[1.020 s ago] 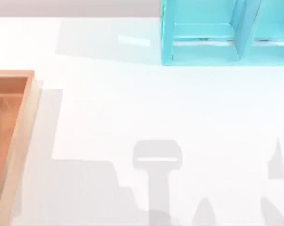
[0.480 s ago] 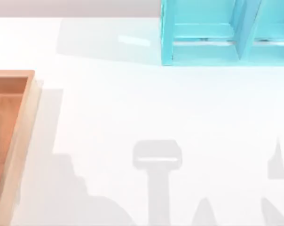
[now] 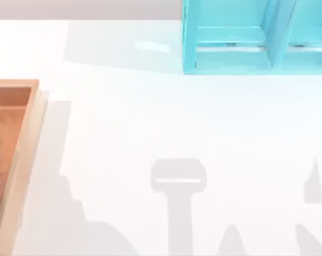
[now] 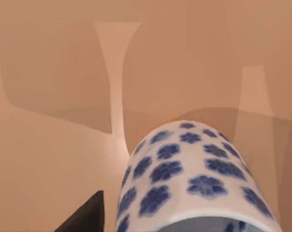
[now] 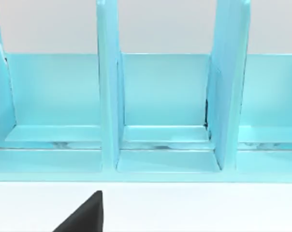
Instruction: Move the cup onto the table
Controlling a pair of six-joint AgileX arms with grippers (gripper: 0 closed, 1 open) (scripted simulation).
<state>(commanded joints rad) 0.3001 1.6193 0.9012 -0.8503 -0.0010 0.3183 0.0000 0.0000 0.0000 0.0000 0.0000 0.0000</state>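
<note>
At the top view's left edge stands the wooden tray [image 3: 22,160], its raised rim bordering the table [image 3: 166,122]. In the left wrist view, the cup [image 4: 194,179], white with blue flowers, sits directly in front of the left gripper, over the tray's orange-brown floor [image 4: 54,145]. One dark fingertip [image 4: 88,217] appears beside the cup. Whether the fingers are clamped on the cup cannot be told, nor whether the cup is lifted or resting.

Task status, as a judgement: the cup is not yet on the table; carry-over and set-down remain.

At the right, the turquoise shelf unit [image 3: 257,37] stands at the table's far edge. The right arm is idle, facing the shelf compartments [image 5: 165,106].
</note>
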